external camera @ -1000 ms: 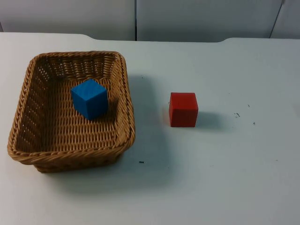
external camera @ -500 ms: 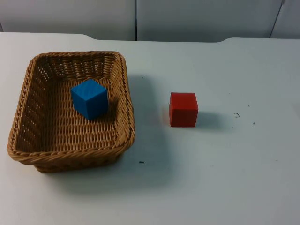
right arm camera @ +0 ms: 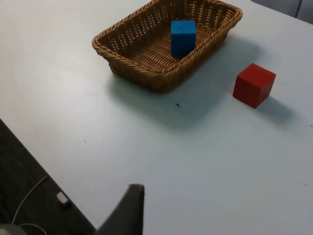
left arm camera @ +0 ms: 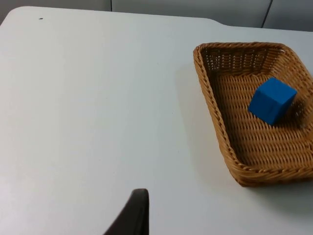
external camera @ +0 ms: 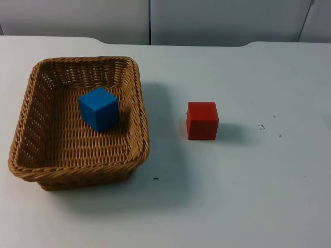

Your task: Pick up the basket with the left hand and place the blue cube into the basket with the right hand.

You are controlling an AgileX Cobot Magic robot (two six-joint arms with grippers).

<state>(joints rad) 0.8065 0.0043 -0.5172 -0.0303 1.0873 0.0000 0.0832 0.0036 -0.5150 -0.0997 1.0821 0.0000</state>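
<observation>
**Blue cube lay in the basket, both tools held off**

While the wicker basket sat flat on the white surface, the blue cube already lay inside it, nearer its far wall, tilted slightly on the weave. The left tool hung well back from the basket, which lay ahead of it and off to one side, the long axis running away from the tool rather than across it; the near short rim was the edge closest to that tool. The right tool hung farther off, with the basket ahead and the red cube beside the basket, apart from it. One black fingertip of each tool could be seen, so whether either was spread or pressed together could not be told; neither touched or held anything. Judged from the layout, the cube's placing looked done, and the left arm was the nearer one for any lift of the basket by its rim.
</observation>
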